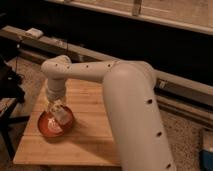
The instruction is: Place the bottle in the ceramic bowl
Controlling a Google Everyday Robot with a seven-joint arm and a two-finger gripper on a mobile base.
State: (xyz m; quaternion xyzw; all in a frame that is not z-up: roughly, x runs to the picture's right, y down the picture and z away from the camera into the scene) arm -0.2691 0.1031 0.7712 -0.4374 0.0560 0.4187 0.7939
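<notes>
While the big white arm point(125, 95) sweeps in from the lower right and bends at its elbow joint above the worktop point(90, 130), the gripper point(56, 111) hangs straight down over the ceramic bowl point(54, 123). That bowl, red-orange and glossy, sits on the left part of the wooden worktop, near its left edge. A pale, whitish shape lies at the gripper's tip, inside the bowl's rim and toward its upper right; this appears to be the bottle point(62, 116), tilted and low in the bowl. Whether the bottle touches the bowl's floor I cannot tell, since the gripper covers part of it. Whether the fingers are clamped on the bottle or spread apart from it cannot be told either; they merge with the bottle's pale colour.

The arm's wrist segment point(55, 92) stands upright, directly above the bowl, and the horizontal link point(85, 70) with small dark holes runs from it rightward to the thick rounded upper arm. The worktop is made of light wooden planks and stands on a speckled floor point(192, 130). Behind it a long pale ledge point(75, 47) runs diagonally across the view, with a small light object point(34, 33) resting on it at the far left. Dark gear point(9, 82) stands just beside the worktop's left side.
</notes>
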